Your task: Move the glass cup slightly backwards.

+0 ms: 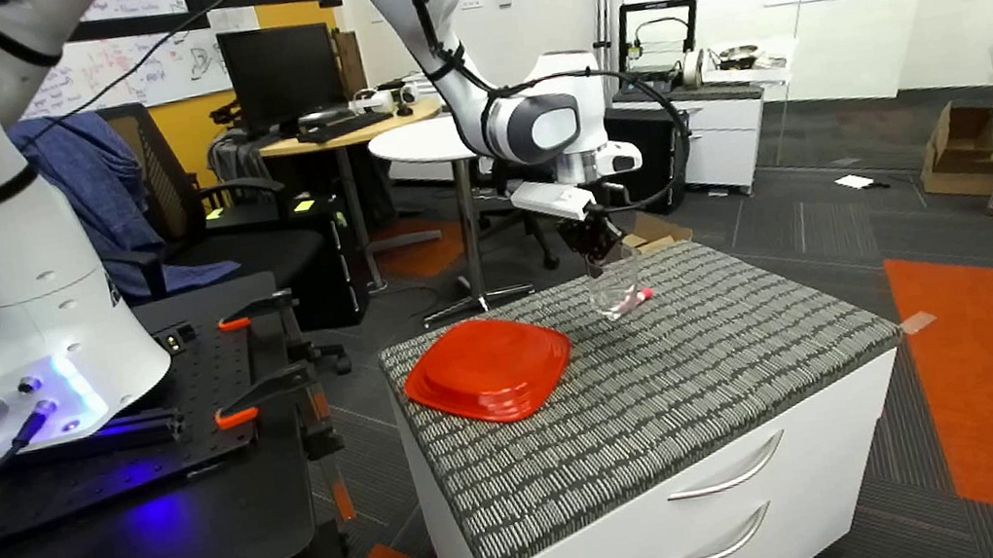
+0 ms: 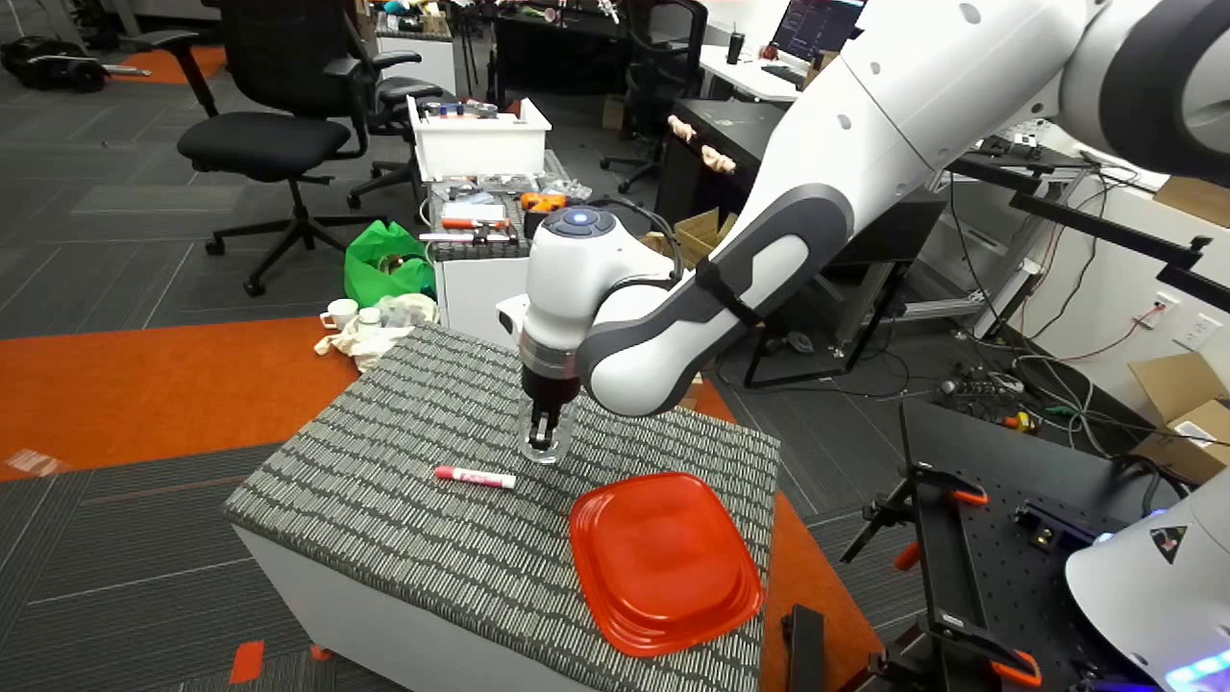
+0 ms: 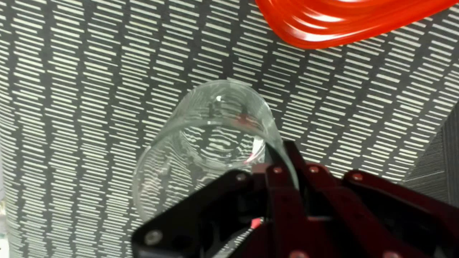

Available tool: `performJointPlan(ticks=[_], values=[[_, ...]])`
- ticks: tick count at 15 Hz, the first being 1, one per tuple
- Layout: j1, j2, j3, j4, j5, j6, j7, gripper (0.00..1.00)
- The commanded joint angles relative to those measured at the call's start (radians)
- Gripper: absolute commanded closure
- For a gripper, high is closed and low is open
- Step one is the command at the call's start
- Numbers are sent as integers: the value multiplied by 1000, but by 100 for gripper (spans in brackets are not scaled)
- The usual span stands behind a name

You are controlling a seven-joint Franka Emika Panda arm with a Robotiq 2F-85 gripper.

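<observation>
Fingers [image 3: 281, 193] pinch the right-hand wall of the glass cup [image 3: 211, 147], one inside, one outside, at the centre of the wrist view. The grasp looks made; the backward shift likely comes next, calling for a short, level move before release.

In an exterior view, the dark claw [image 1: 600, 249] points down over the far side of the grey-patterned surface [image 1: 669, 381], its tips overlapping the upper part of the clear glass cup [image 1: 613, 286], through which part of a pink-red stick [image 1: 645, 295] shows. A red plastic bowl [image 1: 488, 369] lies apart from the cup, on the side toward the robot's base [image 1: 52, 335]. Below the surface are white drawers [image 1: 710, 523] with curved handles [image 1: 732, 482]; behind the base, blue cloth [image 1: 84, 183] drapes an office chair [image 1: 257, 256].
</observation>
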Motion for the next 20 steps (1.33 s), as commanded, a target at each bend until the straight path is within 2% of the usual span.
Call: performJointPlan(ticks=[1,7,20], values=[[27,-54,9,-41,-15,-71,-45,99],[82,-37,11,-18,-53,-145,-88,99],[182,18,23,40,-98,-176,-79,99]])
